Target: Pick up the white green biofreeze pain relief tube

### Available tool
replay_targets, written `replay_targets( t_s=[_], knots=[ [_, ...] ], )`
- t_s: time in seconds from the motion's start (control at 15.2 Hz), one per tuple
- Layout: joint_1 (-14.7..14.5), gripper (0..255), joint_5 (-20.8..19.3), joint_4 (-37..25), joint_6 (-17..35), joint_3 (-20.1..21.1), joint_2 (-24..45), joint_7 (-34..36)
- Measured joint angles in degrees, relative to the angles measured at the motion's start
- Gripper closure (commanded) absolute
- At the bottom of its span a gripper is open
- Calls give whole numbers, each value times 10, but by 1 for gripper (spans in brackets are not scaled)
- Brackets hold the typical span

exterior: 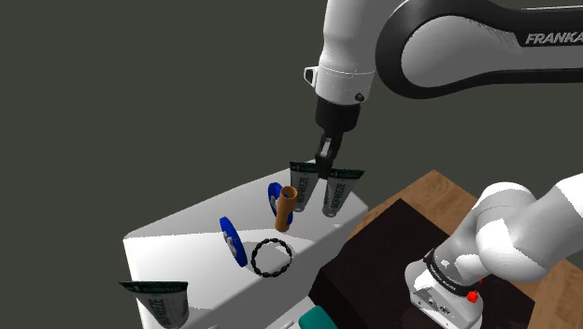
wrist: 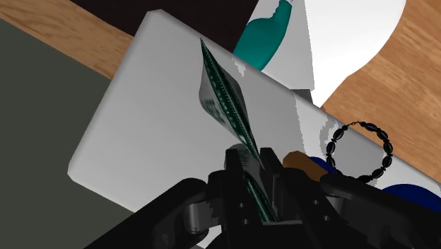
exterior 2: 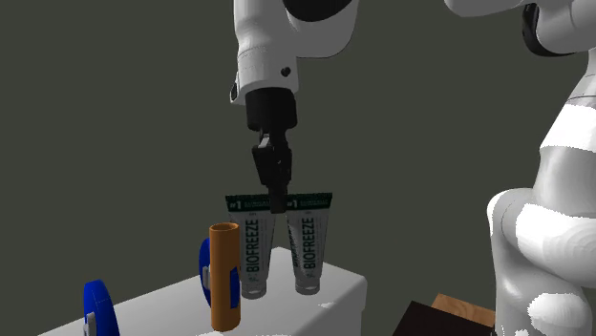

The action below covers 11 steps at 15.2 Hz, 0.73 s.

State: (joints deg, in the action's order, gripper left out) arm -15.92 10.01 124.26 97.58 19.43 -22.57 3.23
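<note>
Two white and green Biofreeze tubes stand side by side, caps down, near the far corner of the white table [exterior: 187,234]: one [exterior: 304,192] [exterior 2: 250,246] next to a brown cylinder, the other [exterior: 338,196] [exterior 2: 306,246] nearer the table's corner. My gripper [exterior: 324,170] [exterior 2: 278,199] [wrist: 251,161] comes straight down where their flat green crimped tops meet. In the wrist view the fingers are a little apart around a tube's crimped edge [wrist: 222,95], which runs out from between them. I cannot tell which of the pair it is.
A brown cylinder [exterior: 285,207] [exterior 2: 224,275] stands upright close to the tubes. Two blue rolls [exterior: 232,241] [exterior: 274,198] and a black bead ring [exterior: 271,258] [wrist: 359,150] lie nearby. A third tube [exterior: 159,297] stands at the near corner. A teal object [exterior: 318,320] lies off the table.
</note>
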Motion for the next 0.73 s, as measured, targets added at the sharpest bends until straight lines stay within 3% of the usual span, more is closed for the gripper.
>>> replay_targets(
  t_s=[0.33, 0.73],
  knots=[
    [0, 255, 0, -5, -4, 0, 1, 1],
    [1, 255, -3, -46, -43, -2, 4, 5]
  ],
)
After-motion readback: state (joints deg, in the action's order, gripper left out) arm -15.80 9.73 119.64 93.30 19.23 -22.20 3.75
